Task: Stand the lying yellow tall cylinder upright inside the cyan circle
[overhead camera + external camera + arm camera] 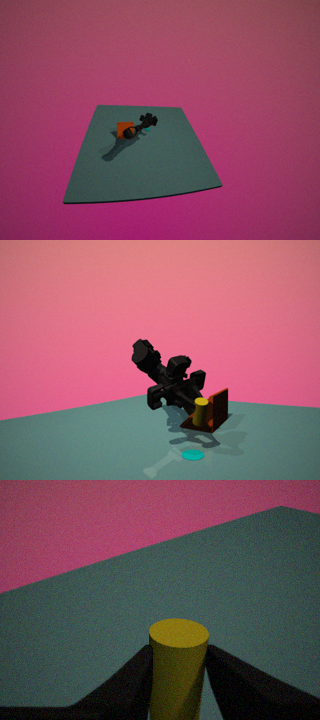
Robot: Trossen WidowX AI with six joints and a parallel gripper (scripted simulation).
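My gripper is shut on the yellow tall cylinder. The cylinder stands nearly upright between the two dark fingers, which grip its sides below the flat top. It hangs clear of the teal table. The cyan circle lies flat on the table, nearer the camera than the cylinder in the exterior view, with nothing on it. In the top view the arm hides the cylinder. The wrist view does not show the circle.
An orange L-shaped bracket sits just behind the cylinder. The arm's shadows fall on the table around the circle. The table's far edge shows in the wrist view against the pink background.
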